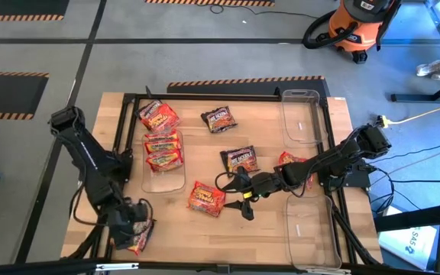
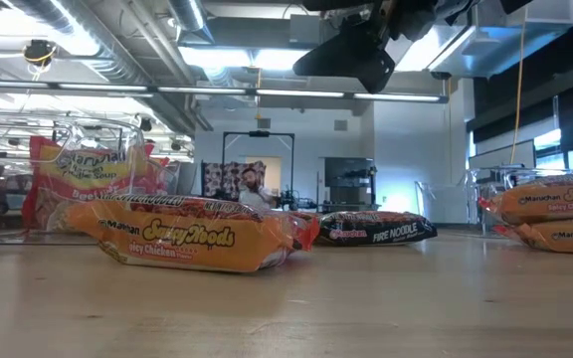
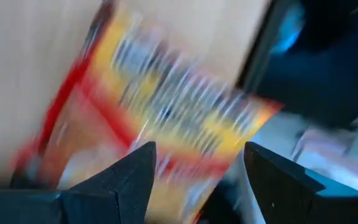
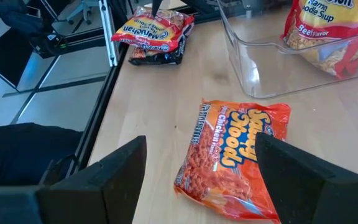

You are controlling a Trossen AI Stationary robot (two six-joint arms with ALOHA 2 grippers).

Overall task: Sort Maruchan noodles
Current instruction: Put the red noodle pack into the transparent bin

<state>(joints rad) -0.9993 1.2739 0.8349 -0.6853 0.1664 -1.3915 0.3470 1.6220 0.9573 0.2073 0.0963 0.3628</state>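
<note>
Reach is shortest for the right gripper point(image 1: 244, 200), held above the counter point(image 1: 266, 145) with fingers spread wide and empty, just beside the orange spicy chicken packet point(image 1: 206, 198), which is taken as the landmark; the packet lies flat, ahead of the fingers point(image 4: 114, 171) and between their tips, its long axis roughly in line with the reach. The right arm is stretched well above the counter from the right side of that packet. Well apart from it, at the counter's near corner, the left gripper point(image 1: 132, 225) is poised with fingers parted over a red-and-yellow packet point(image 3: 160, 118), not clamped on it
</note>
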